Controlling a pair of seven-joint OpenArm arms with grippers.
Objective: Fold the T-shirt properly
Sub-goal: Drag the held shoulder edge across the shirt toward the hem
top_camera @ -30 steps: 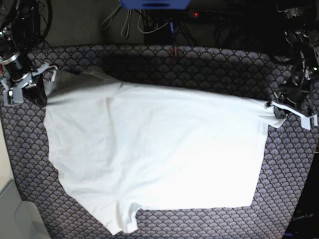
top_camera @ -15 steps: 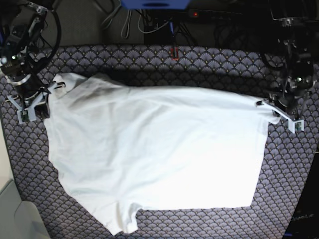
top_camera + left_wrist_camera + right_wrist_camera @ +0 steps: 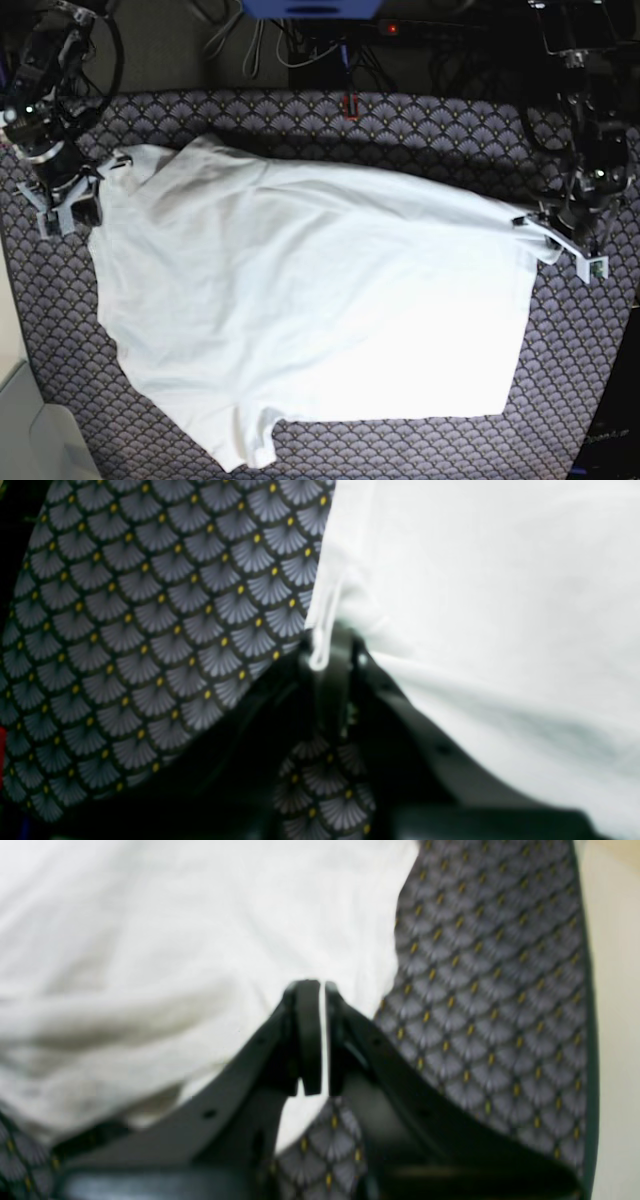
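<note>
Base view bright on the T-shirt (image 3: 330, 300), whites near blown out, bkgd dim. Both wrist views: gripper fingers dark + blurry up close; patterned cloth (image 3: 150, 605) sharper in L wrist view, soft in R.

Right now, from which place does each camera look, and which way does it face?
Base: high, facing down across the white cloth T-shirt; both black arms show.
Left wrist: on the left arm, facing its black claw and a shirt edge.
Right wrist: on the right arm, facing its black claw and the shirt.
Both wrist views share shirt and scallop-patterned cloth.

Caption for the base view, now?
Both grippers at opposite edges of the white T-shirt, spread on scallop-patterned cloth.
</note>
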